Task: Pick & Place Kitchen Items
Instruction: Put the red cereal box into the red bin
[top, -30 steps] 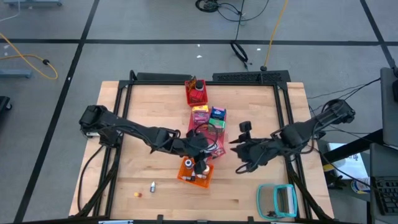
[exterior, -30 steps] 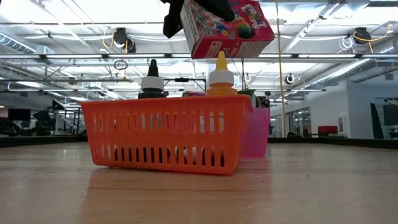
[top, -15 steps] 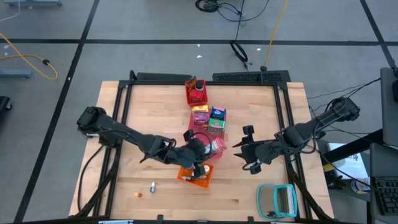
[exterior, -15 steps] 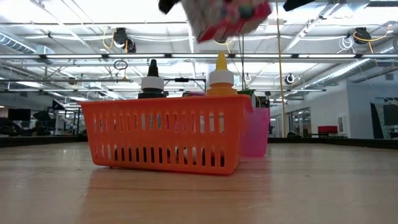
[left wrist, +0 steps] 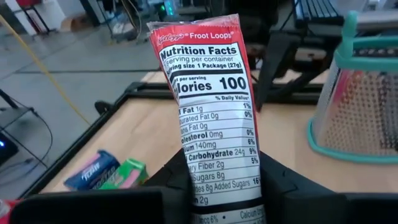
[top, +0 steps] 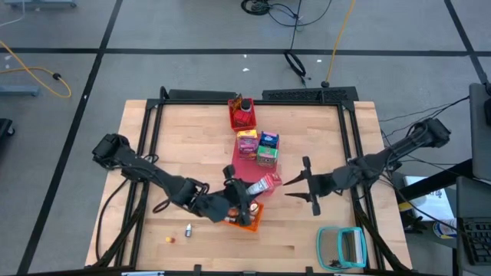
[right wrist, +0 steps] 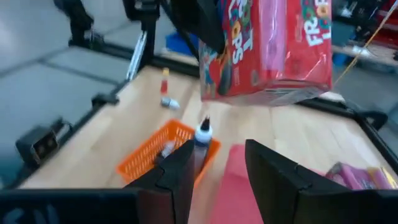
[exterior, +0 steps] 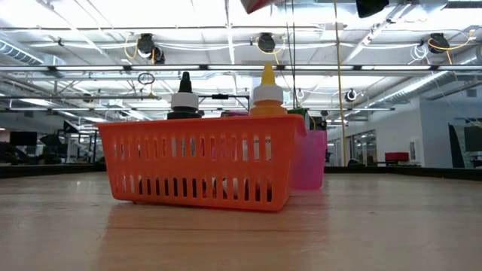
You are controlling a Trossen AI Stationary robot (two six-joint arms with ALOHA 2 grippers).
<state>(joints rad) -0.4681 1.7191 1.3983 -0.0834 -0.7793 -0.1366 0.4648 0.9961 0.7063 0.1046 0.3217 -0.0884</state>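
A red Froot Loops carton (top: 265, 184) hangs above the orange basket (top: 245, 215), with my left gripper (top: 244, 195) shut on it. The basket stands on the table and holds a black-capped bottle (exterior: 183, 100) and a yellow-capped one (exterior: 265, 93). My right gripper (top: 291, 185) is open just right of the carton, with nothing between its fingers (right wrist: 180, 168). It looks up at the carton (right wrist: 273, 46) from a little lower. Only a red corner of the carton (exterior: 260, 4) shows at the top of the low view. My left gripper pinches the carton's two broad faces between its fingers (left wrist: 281, 186), at the carton's end nearest the wrist (left wrist: 217, 193). The fingers lie nearly level, pointing toward the table's right, along the carton. The carton sticks out ahead of them, lifted clear above the basket.
A red mat (top: 253, 162) behind the basket carries a pink-yellow carton (top: 247, 142), a blue one and a green one (top: 268, 147). A red bin (top: 242, 116) stands farther back. A teal-framed mesh holder lies near the front right. Two tiny items (top: 188, 228) lie front left.
My left gripper has risen and rolled, carrying the carton. The carton has turned and risen almost out of the top of the low view. My right arm has turned almost in place, its gripper now level with a gap to the carton.
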